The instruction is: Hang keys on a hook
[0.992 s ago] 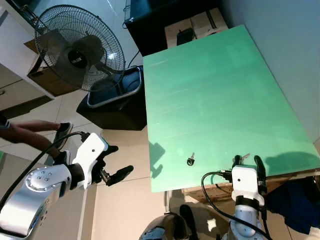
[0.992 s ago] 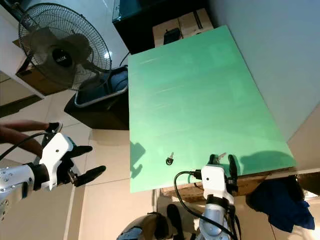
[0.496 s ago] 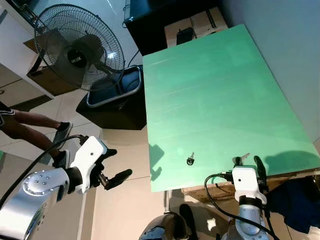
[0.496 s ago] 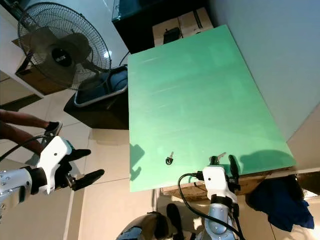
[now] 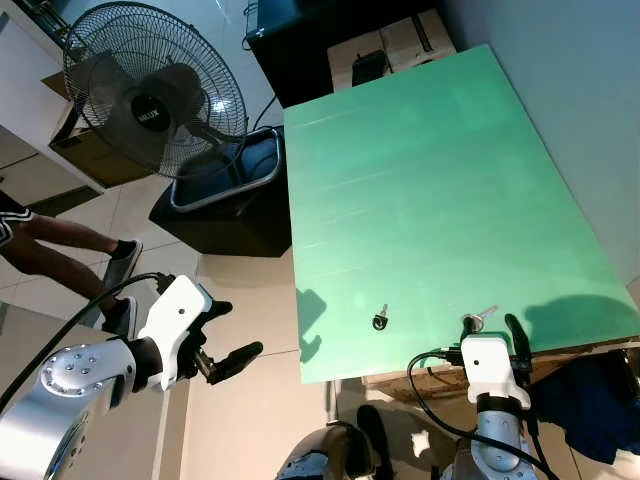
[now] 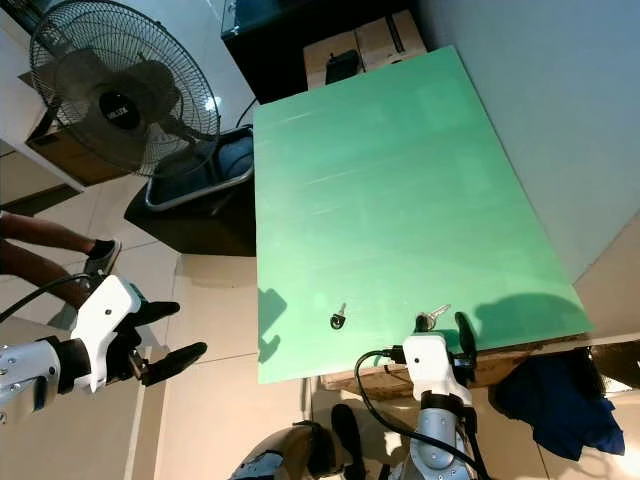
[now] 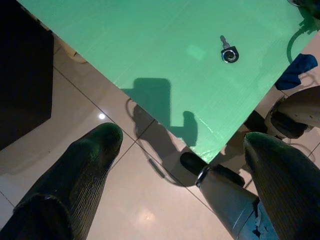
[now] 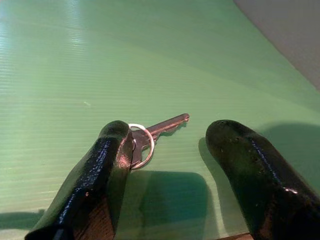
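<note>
Lying flat near the front edge of the green board [image 5: 430,170], the keys [image 8: 150,135] — a silver key on a small ring — are bracketed by the right gripper [image 8: 172,165], whose 2 black fingers are spread wide, with 1 finger [image 8: 107,165] touching or overlapping the ring and the other standing apart beyond the blade. Nothing is gripped yet. The hook [image 5: 380,320], a small dark fitting with a metal stub, is seen on the same board, to the left of the keys and a little apart from them. The left gripper [image 5: 225,335] is held off the board over the tiled floor [image 5: 250,400], its fingers also spread wide and carrying nothing. A standing fan [image 5: 150,90] and a person's legs [image 5: 60,240] are seen off to the left. The likeliest fault from here is judged to be a poor pinch: the key lies flush on a smooth surface, so it could be pushed along the board or off its near edge by closing fingers instead of being lifted. A grip on the blade alone could let the ring swing and miss the small hook.
</note>
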Controlling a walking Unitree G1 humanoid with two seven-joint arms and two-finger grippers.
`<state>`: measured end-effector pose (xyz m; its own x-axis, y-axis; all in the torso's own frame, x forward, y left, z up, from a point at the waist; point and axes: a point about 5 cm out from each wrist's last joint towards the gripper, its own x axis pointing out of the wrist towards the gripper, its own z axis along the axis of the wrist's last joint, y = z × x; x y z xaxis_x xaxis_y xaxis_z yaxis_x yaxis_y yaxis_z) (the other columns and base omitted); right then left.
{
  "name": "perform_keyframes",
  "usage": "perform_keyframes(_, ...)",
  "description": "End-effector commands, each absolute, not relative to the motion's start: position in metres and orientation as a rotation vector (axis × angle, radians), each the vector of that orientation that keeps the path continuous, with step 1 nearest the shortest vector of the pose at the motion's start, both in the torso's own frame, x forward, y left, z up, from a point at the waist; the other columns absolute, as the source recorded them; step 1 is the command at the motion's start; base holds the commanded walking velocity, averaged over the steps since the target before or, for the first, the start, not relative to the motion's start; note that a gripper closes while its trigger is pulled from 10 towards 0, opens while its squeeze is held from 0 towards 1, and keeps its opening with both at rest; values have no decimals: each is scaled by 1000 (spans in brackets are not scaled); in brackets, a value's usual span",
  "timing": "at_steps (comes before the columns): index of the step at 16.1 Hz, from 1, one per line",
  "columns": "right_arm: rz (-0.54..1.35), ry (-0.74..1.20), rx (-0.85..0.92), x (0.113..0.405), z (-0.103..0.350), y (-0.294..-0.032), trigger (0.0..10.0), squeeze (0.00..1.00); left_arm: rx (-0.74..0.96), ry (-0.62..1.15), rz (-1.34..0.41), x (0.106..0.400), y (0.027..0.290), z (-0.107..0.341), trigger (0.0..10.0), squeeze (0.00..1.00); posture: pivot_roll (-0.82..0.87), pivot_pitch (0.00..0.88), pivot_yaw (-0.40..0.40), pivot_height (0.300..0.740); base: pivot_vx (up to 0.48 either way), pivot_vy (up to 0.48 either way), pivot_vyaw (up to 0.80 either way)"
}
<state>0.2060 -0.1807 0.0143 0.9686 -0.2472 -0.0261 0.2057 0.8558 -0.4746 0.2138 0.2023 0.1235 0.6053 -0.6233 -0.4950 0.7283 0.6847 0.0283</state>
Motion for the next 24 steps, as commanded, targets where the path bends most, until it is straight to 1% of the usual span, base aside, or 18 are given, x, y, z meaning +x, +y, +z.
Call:
perform_keyframes(1,-211,130,-468,199,5,-173,10000,1000,246,497,-756,212,212,125,10000,0,-3,292,400,740,0,0,0)
perform_keyframes(7,-222,152,-475,196,2,-177,10000,1000,239,496,-760,213,208,123,10000,0,-11,293,400,740,0,0,0)
perform_keyframes(8,-274,164,-437,197,5,-180,10000,0,231,484,-748,217,205,120,10000,0,-22,281,400,740,0,0,0)
perform_keyframes(9,-302,167,-404,197,7,-182,10000,0,226,479,-738,220,202,117,10000,0,-43,261,400,740,0,0,0)
perform_keyframes(10,-335,157,-297,194,17,-177,10000,0,216,455,-728,225,197,114,10000,0,-61,241,400,740,0,0,0)
perform_keyframes(11,-360,174,-185,190,22,-172,10000,0,199,424,-716,232,188,109,10000,0,-95,206,375,740,0,0,0)
perform_keyframes(12,-371,214,-88,189,22,-168,10000,0,183,393,-696,244,176,101,10000,0,-144,152,307,740,0,0,0)
perform_keyframes(14,-358,305,51,182,26,-160,10000,0,125,361,-632,264,158,89,10000,0,-199,74,231,740,0,0,0)
perform_keyframes(15,-344,323,74,181,34,-160,10000,0,86,343,-599,274,153,86,10000,0,-223,31,189,740,0,0,0)
perform_keyframes(16,-333,325,67,184,38,-164,10000,0,66,332,-569,281,148,83,10000,0,-235,0,157,740,0,0,0)
perform_keyframes(18,-259,202,20,196,68,-163,10000,0,16,257,-478,298,148,91,10000,0,-256,0,98,740,0,0,0)
perform_keyframes(19,-227,142,-24,204,77,-165,10000,0,-17,225,-439,303,149,96,10000,0,-258,0,76,740,0,0,0)
perform_keyframes(20,-207,64,-73,215,89,-172,10000,0,-67,171,-373,308,158,104,10000,0,-252,0,68,740,0,0,0)
perform_keyframes(21,-194,57,-92,220,91,-178,10000,0,-101,150,-348,306,164,107,10000,0,-246,0,65,740,0,0,0)
perform_keyframes(22,-193,73,-80,223,92,-183,10000,0,-114,140,-351,304,163,104,10000,0,-241,0,62,740,0,0,0)
perform_keyframes(23,-187,100,-88,228,90,-185,10000,0,-120,166,-345,301,161,90,10000,0,-233,0,57,740,0,0,0)
perform_keyframes(24,-184,106,-75,229,90,-185,10000,0,-111,173,-350,300,158,86,10000,0,-233,0,59,740,0,0,0)
